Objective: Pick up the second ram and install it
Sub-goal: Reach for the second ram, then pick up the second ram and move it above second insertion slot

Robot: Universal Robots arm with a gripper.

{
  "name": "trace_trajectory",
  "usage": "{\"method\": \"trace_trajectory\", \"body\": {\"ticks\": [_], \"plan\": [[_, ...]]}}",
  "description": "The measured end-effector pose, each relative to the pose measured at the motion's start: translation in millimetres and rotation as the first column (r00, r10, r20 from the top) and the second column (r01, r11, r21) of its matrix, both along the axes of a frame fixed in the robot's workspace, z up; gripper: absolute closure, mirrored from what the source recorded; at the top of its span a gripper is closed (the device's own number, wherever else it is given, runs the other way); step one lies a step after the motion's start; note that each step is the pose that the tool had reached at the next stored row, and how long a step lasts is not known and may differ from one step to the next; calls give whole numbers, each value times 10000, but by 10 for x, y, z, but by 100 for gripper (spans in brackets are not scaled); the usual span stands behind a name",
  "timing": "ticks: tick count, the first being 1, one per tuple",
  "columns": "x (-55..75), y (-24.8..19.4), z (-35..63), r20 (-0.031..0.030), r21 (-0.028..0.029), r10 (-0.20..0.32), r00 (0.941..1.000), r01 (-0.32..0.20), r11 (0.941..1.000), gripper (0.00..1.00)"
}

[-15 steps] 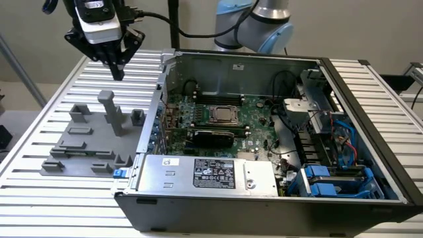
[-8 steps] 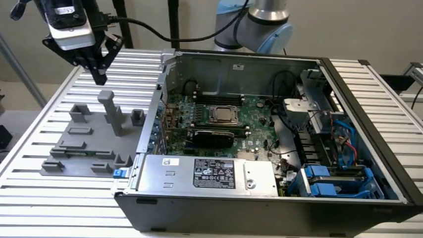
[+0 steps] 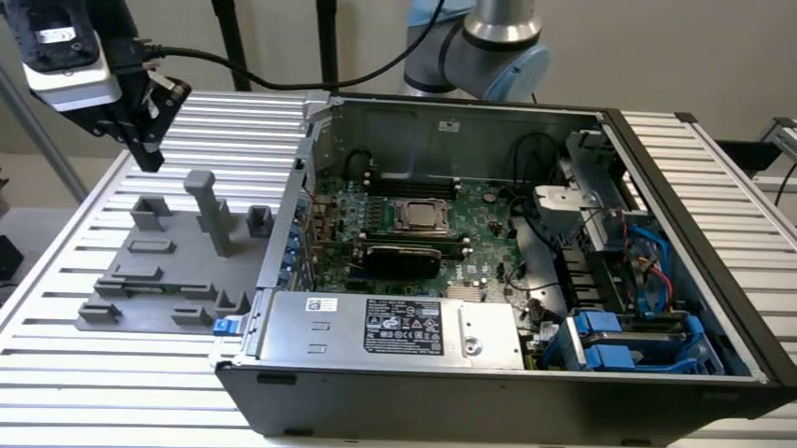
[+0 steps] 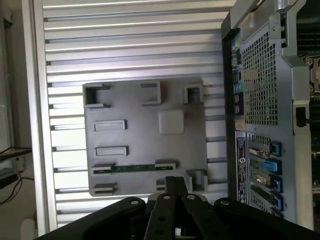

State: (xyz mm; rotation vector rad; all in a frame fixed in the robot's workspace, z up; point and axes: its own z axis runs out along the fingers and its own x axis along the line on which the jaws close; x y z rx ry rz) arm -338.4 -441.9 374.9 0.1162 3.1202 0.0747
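Green and thin, the second ram (image 4: 134,168) lies slotted in the grey fixture (image 4: 145,140), long axis pointing toward the computer case (image 4: 260,100). At the exterior view's upper left, the end effector (image 3: 148,157) hangs clenched, empty.

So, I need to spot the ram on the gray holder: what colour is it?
The ram is dark green, clearest in the wrist view.

1. A slatted aluminium table (image 3: 112,373) spans the frame, its ribs running across, bright where even light catches them.
2. A plain pale wall (image 3: 697,56) fills the upper right.
3. Two black poles (image 3: 231,42) rise at the upper middle, behind the table.
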Motion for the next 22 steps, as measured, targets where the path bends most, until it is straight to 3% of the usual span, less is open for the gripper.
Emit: {"method": "trace_trajectory", "body": {"ticks": [5, 9, 22], "plan": [[-226, -64, -57, 1, 1, 0, 10000, 0, 10000, 89], [-385, -75, -95, 1, 1, 0, 10000, 0, 10000, 89], [-395, -75, -97, 1, 1, 0, 10000, 0, 10000, 89]]}}
